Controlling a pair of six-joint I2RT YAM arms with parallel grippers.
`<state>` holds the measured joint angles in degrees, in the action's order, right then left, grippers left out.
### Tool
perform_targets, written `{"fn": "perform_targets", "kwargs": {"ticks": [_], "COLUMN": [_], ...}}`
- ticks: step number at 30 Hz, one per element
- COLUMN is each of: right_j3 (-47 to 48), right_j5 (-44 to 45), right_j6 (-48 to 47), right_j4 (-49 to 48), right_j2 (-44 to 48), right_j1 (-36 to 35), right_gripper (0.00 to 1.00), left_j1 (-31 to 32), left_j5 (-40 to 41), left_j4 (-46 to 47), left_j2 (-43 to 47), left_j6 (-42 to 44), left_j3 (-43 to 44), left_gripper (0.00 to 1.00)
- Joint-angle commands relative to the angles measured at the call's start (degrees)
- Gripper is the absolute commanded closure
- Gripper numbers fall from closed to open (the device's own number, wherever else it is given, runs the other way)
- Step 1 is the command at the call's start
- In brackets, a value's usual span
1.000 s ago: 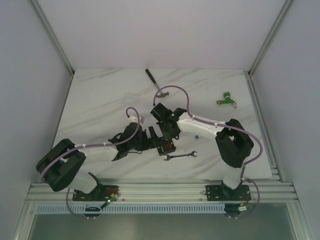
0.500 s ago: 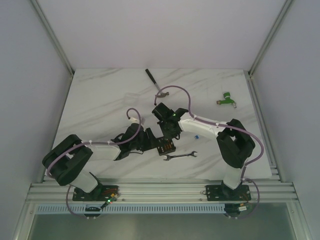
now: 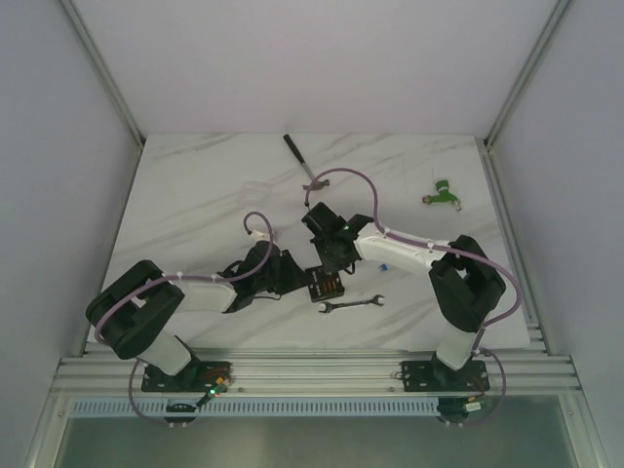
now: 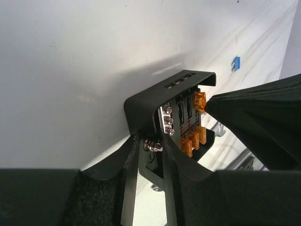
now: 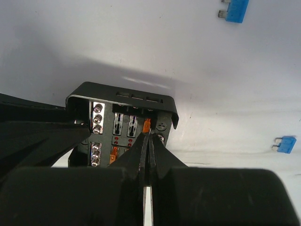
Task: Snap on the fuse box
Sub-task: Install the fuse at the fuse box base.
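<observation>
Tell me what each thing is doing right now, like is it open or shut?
fuse box: open, orange fuses showing inside.
left end effector: shut on the fuse box's edge.
right end effector: shut, tips at the orange fuses.
wrench: lying flat, untouched.
hammer: lying flat, untouched.
blue fuses: lying loose, outside the box.
</observation>
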<state>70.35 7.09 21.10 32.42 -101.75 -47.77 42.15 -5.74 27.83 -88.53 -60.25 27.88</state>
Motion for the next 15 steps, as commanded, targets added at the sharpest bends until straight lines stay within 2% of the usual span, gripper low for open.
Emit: {"fn": "perform_targets", "kwargs": {"ticks": [1,15], "right_j3": [-5.41,-11.23], "right_j5": [-2.46,-1.25], "right_j6": [-1.38,-2.29], "right_j4": [5.81,7.30], "right_j2": [-3.68,-5.29], "right_j1": [-0.62,-1.29], "right_gripper": [0.99,1.00], "left_j1": [0.91,0.96], "left_j5": [3.38,4.78], "left_j4": [-5.43,-7.09], "left_j2": [-1.59,-1.55], "left_j6": [-0.66,-1.37], "left_j3": [-1.87,-1.64], "left_gripper": [0.68,0.68]}}
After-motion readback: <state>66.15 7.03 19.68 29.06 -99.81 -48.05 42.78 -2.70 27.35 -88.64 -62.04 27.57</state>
